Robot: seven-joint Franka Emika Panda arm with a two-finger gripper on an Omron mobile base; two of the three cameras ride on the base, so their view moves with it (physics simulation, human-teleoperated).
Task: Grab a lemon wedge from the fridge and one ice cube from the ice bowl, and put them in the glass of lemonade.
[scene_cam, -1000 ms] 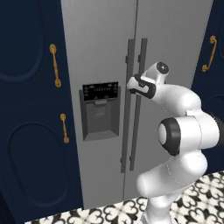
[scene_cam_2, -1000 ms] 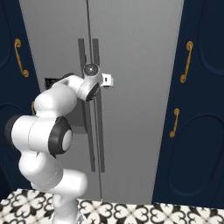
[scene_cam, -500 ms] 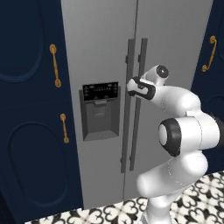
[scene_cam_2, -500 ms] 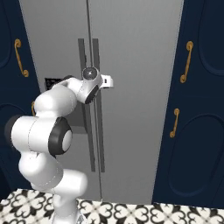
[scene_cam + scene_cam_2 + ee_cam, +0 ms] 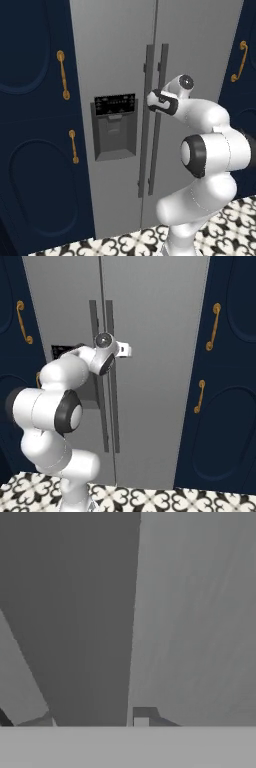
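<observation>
Hand point(image 5: 151, 99) up against fridge point(image 5: 110, 60) at right door's dark bar handle point(image 5: 159, 100), just right of dispenser recess point(image 5: 116, 126). Cannot tell whether fingers grip handle. Fridge doors closed.

The white arm rises from the base, bends at the elbow and reaches forward at mid height. The gripper point(image 5: 151, 101) points ahead; its jaws are not clearly visible.
</observation>
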